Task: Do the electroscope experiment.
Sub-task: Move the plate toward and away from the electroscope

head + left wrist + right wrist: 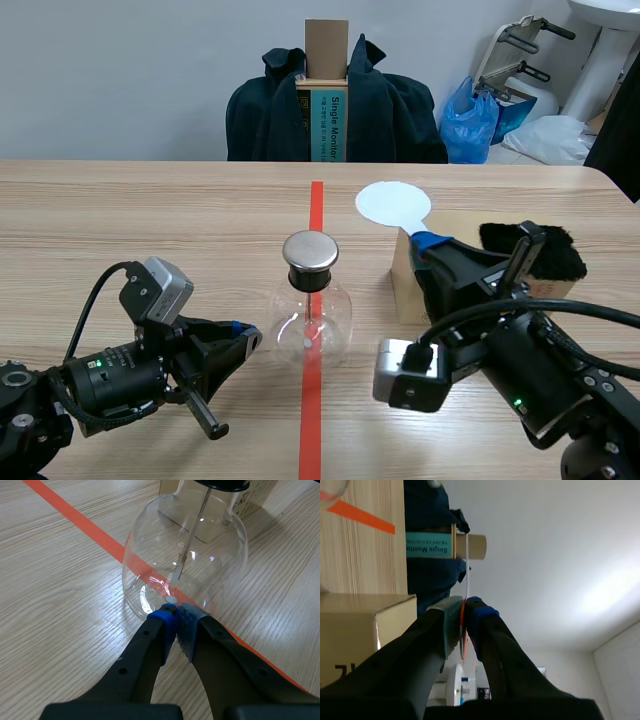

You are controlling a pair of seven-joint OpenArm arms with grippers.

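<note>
**Disc held up, cap not yet touched**

We judged the step in hand to be bringing the charged plate to the electroscope point(312, 322). The glass flask stood on the red tape line at the table's middle. Its metal cap point(310, 252) was on top and a thin rod hung inside.

The right gripper point(428, 241) was clamped on the stem of a white disc point(393, 204), which it held up at about 1 o'clock from the cap and apart from it.

The left gripper point(175, 613) lay low at 8 o'clock from the flask, its pads pressed together on nothing. They sat right at the base of the glass, though we could not be sure they touched it.

The next move, as we read it, called for swinging the disc down toward 7 o'clock until it met the cap, without nudging the flask.

A cardboard box point(403, 288) sat at 3 o'clock from the flask, with black fur point(552, 250) on top of it. A teal label point(333, 122) at 12 o'clock read "Single Monitor". The black print on the cardboard box was too cut off to read.
</note>
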